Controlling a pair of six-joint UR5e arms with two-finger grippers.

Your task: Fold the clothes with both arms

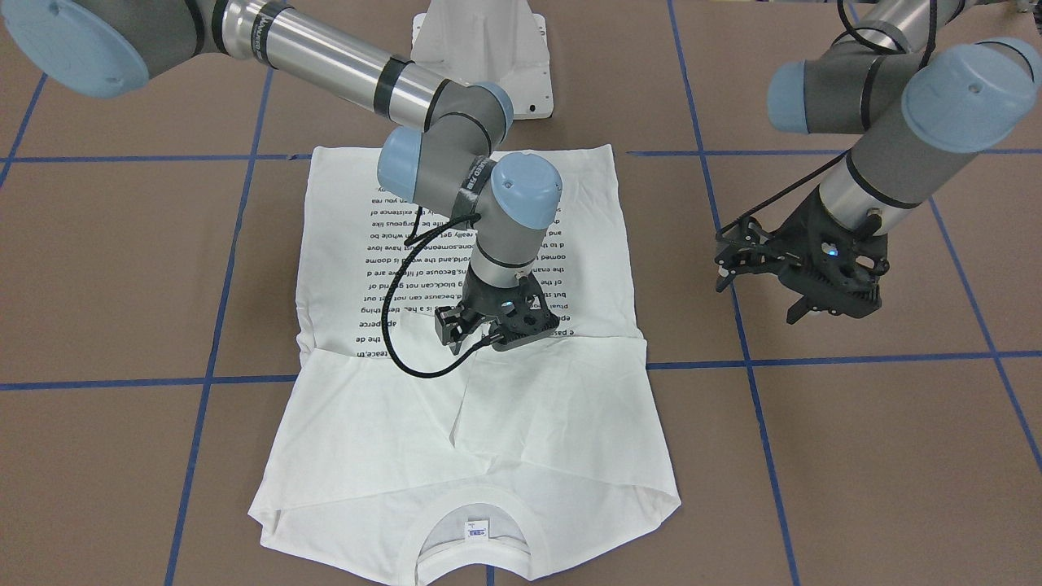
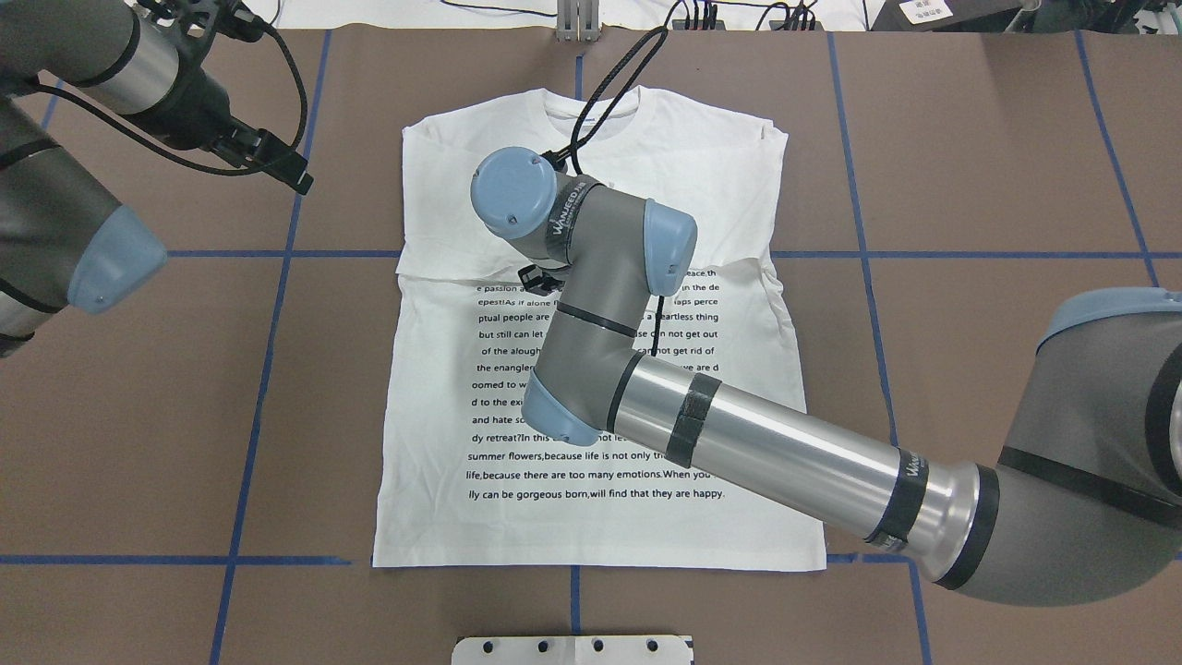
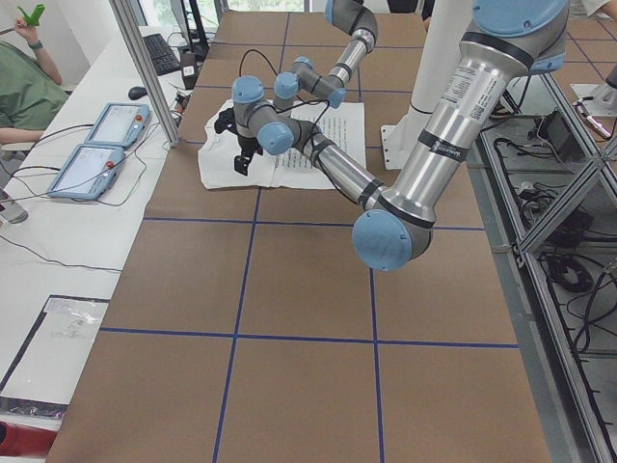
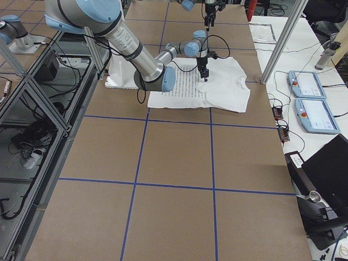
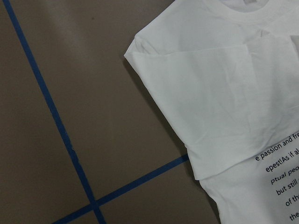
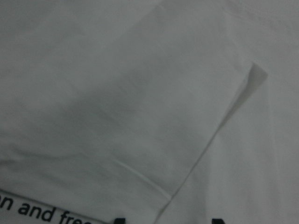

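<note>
- The white shirt (image 1: 391,423) is lying flat on the brown table (image 1: 122,268), print side up, filling the middle of the front-facing frame. Its collar (image 1: 472,529) is sitting at the bottom edge there and the hem is up near the top, so the long axis is running bottom-to-top of that frame.
- Both sleeves are lying folded in across the chest, meeting roughly at the centre just below the printed text (image 1: 391,268).
- The right gripper (image 1: 476,330) is hovering low over that spot, dead centre of the frame, right where the sleeve edges are crossing the print.
- In its wrist view we're seeing only cloth up close: a folded sleeve (image 6: 117,93) with its edge running diagonally and a little corner (image 6: 254,74) flipping up at the upper right. Two dark tips are peeking in at the bottom edge with a gap between them, so we're reading it as spread and not pinching anything.
- The left gripper (image 1: 757,297) is hanging above bare table at the right of the front-facing frame, well apart from the shirt, fingers spread, holding nothing.
- We're guessing the next fold is turning on this: the right arm is the nearer one, sitting over the shirt's midline, while the left arm is needing to come in sideways to the shirt's edge before both can grab.
</note>
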